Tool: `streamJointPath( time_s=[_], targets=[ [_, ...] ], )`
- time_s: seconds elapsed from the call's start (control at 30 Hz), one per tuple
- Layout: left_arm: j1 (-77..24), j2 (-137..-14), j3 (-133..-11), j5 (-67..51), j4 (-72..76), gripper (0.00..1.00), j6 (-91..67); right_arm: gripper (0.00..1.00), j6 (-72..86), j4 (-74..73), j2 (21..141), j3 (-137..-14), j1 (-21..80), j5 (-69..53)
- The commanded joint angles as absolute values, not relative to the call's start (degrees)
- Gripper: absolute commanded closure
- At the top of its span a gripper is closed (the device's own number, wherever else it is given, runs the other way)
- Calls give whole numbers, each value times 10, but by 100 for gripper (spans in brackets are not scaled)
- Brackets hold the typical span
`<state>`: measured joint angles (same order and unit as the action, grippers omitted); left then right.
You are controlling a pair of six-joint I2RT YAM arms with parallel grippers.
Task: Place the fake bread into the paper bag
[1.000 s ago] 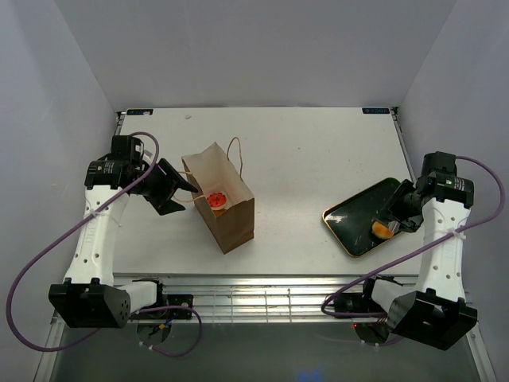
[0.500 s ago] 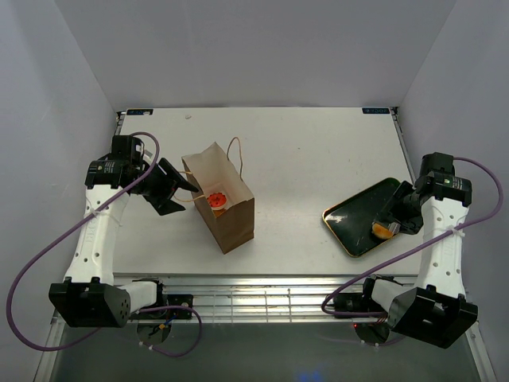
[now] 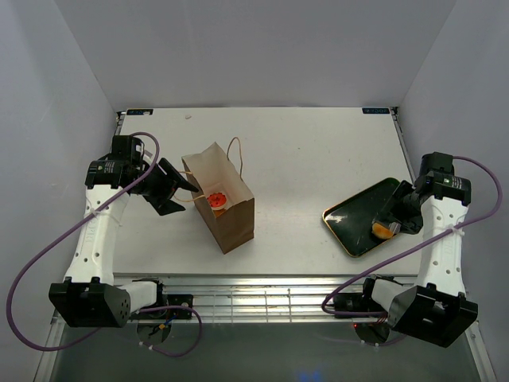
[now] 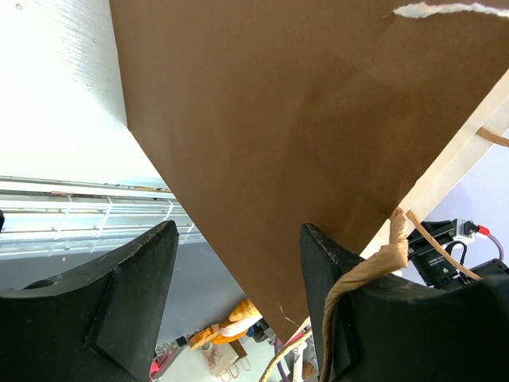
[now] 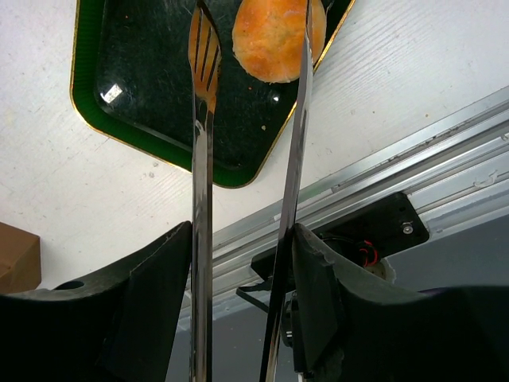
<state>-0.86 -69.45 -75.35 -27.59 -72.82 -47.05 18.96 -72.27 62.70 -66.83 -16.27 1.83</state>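
My right gripper [image 5: 242,239] is clamped on metal tongs [image 5: 201,151] over the dark green tray [image 5: 127,119]. A round golden bun [image 5: 270,32] lies on the tray at the tong tips. The plain blade crosses its right side, and the forked blade sits just beside its left edge. My left gripper [image 4: 238,231] has its fingers spread with the paper bag [image 4: 302,119] wall beyond them and the cord handle [image 4: 362,274] against one finger. Can't tell if the pads touch paper. The bag stands upright on the table [image 3: 318,151], well apart from the tray, with a red-frosted donut [image 3: 217,199] inside.
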Motion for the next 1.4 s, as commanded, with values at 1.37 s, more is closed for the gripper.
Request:
streamJointPath(
  time_s=[1.37],
  targets=[
    [-4,-682,-733,-280,-705,26,-490,41,181,-705,650,-650,-165,30]
  ],
)
